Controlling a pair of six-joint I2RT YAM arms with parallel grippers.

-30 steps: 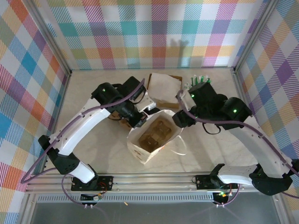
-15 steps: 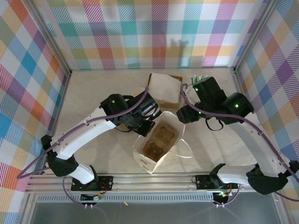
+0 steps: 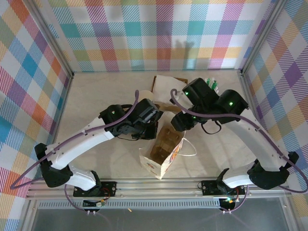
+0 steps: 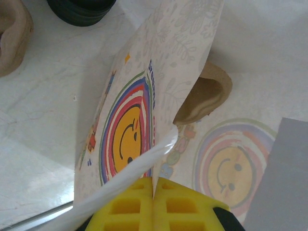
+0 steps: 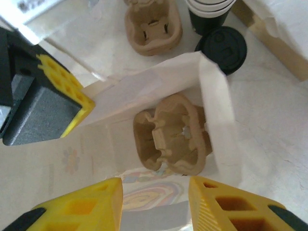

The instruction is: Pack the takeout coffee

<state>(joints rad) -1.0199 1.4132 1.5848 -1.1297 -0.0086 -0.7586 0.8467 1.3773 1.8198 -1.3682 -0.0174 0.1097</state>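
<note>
Round black cup lids lie on the table just beyond the white paper bag point(image 5: 214, 103). The bag point(image 3: 153, 166) stands open with a brown cardboard cup carrier point(image 5: 171, 132) inside it. My left gripper point(image 4: 155, 185) is shut on the bag's rim, and its yellow pad point(image 5: 72, 101) sits at the bag's left edge. Above the bag's mouth my right gripper point(image 5: 154, 195) hangs open with nothing between its fingers. The smiley print on the bag point(image 4: 126, 137) faces the left wrist camera.
A second cardboard carrier point(image 5: 153, 21) and a stack of cream-rimmed cups point(image 5: 209, 9) stand behind the bag. A brown box with white paper point(image 3: 168, 83) and a clear holder of green sticks point(image 3: 212, 83) stand at the back. The bag's handle loop point(image 3: 191, 149) lies on the table.
My left gripper has pulled the bag's rim to the right and nearer, so the bag has shifted and narrowed. The right arm has swung left over the bag's mouth.
</note>
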